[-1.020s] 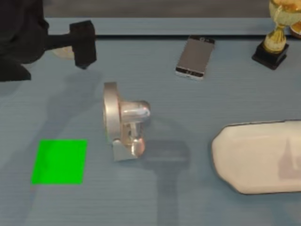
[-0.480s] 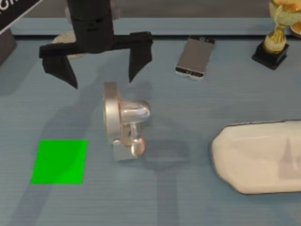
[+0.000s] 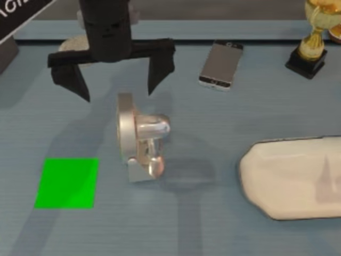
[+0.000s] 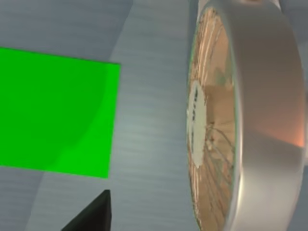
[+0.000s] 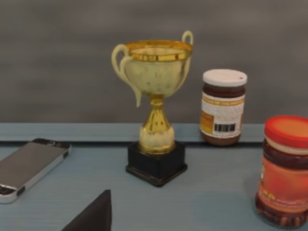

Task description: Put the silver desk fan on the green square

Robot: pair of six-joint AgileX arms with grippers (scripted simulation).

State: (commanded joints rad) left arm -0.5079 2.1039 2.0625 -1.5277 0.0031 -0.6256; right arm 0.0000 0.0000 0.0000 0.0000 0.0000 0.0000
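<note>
The silver desk fan stands upright mid-table, its ring head facing the table's left and its motor housing pointing right. The green square lies flat to its front left, apart from the fan. My left gripper hangs open just behind and above the fan, its fingers spread wider than the ring and holding nothing. In the left wrist view the fan's ring fills one side, the green square lies beside it and one fingertip shows. My right arm stays parked at the right, with one fingertip showing.
A grey smartphone lies behind the fan to the right. A gold trophy stands at the back right, with two jars near it. A grey disc is partly hidden behind my left gripper.
My left gripper has swung in from the back left and turned so its spread fingers straddle the space behind the fan. In the last half second it barely shifted. The fan has not moved.
</note>
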